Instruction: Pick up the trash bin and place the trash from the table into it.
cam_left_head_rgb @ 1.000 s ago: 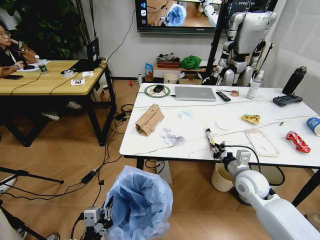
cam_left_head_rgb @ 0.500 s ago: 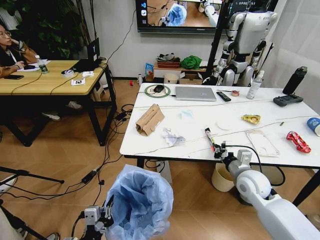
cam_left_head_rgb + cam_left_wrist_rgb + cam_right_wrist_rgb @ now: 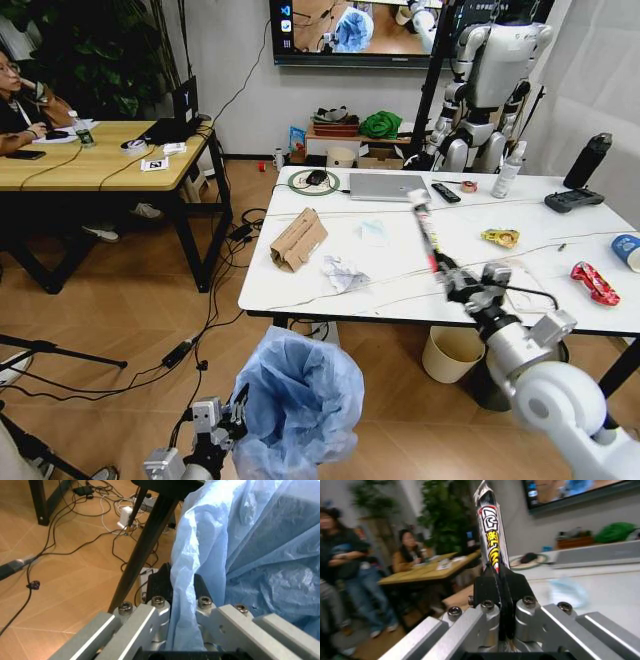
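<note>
1. Right tool (image 3: pixel 447 274) raised over the near edge of the white surface (image 3: pixel 400 290), fingers pressed together on one end of a long black wrapper (image 3: pixel 425 228) with yellow and red print.
2. Wrapper's long axis running up and away from that tool toward the far side of the surface, free end tilted a little toward the robot's left; seen in the right wrist view as a stiff strip (image 3: pixel 490 536) rising straight out from between the jaws.
3. Trash bin (image 3: pixel 300 400) low and to the left of the wrapper, off the surface's near edge, blue bag puffed open at the mouth.
4. Left tool (image 3: pixel 237 418) pinching the bag's rim on the bin's left side; in the left wrist view, blue plastic (image 3: pixel 185 592) caught between the two dark pads.
5. Deciding relation, as a judgement: bin mouth well apart from the right tool, down and leftward, so a swing toward the left plus a tip of the strip's free end downward needed before release.
6. Remaining on the surface: torn cardboard (image 3: pixel 297 240), crumpled paper (image 3: pixel 343 272), red wrapper (image 3: pixel 596 283).
</note>
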